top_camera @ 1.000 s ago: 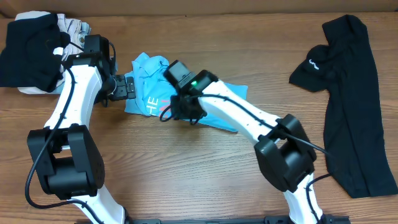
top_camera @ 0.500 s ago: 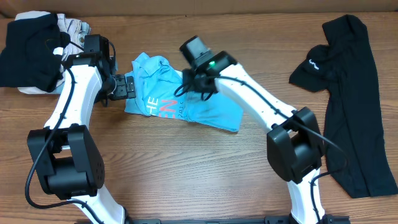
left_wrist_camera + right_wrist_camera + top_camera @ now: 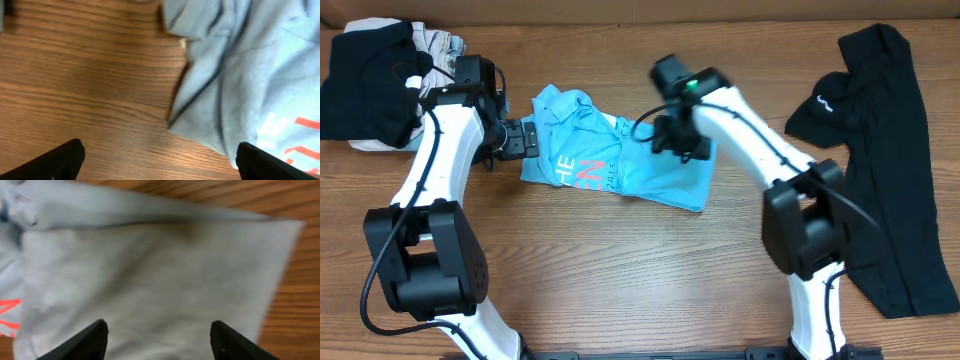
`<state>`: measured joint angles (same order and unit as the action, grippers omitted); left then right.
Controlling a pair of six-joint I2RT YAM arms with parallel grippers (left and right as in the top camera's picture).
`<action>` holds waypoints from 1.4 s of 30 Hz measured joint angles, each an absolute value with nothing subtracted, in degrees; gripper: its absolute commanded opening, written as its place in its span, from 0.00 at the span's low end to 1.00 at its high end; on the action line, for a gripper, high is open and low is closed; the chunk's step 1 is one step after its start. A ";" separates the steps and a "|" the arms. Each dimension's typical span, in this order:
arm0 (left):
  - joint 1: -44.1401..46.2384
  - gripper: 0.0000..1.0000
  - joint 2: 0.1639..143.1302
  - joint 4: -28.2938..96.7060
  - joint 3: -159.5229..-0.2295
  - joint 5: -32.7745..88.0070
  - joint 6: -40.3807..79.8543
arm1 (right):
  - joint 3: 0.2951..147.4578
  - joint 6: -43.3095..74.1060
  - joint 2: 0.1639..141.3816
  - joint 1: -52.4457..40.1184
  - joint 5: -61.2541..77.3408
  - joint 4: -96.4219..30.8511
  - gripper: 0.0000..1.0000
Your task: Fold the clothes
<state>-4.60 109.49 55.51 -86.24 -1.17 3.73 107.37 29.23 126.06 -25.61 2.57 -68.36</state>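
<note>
Lying limp and light, the blue T-shirt (image 3: 640,180) looks best pinched at its hem corners; left gripper (image 3: 160,155) and right gripper (image 3: 157,340) both gape empty

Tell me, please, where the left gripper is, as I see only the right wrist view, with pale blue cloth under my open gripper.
Observer: The left gripper is open at the left edge of the light blue T-shirt, holding nothing.
Operator: Is any other garment waiting?
Observer: Yes, a black shirt lies spread out at the right side of the table, apart from the blue one.
Operator: Is there anything else?
Observer: A pile of dark and white clothes sits at the far left corner.
</note>
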 measured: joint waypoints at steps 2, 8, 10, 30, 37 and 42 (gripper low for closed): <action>-4.60 1.00 109.49 54.19 -86.24 1.58 0.69 | 107.37 27.20 126.06 -22.52 5.48 -68.55 0.72; -4.60 1.00 109.91 45.84 -86.24 8.05 -8.49 | 107.37 22.24 126.06 -19.97 9.93 -68.90 0.75; -4.60 1.00 110.65 42.68 -86.26 9.82 -11.38 | 107.37 20.82 126.06 -20.36 10.61 -69.38 0.76; -4.60 0.96 123.04 32.18 -86.28 22.20 -22.55 | 107.37 17.91 126.06 -20.71 11.79 -70.72 0.76; -4.60 0.60 123.13 38.85 -86.74 22.70 -23.03 | 107.37 17.98 126.06 -20.71 11.79 -70.83 0.69; -4.60 0.04 123.35 41.43 -86.83 22.74 -22.22 | 107.37 18.20 126.06 -20.60 11.81 -70.87 0.63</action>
<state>-4.60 123.35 41.43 -86.83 22.74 -22.22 107.37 18.20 126.06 -20.60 11.81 -70.87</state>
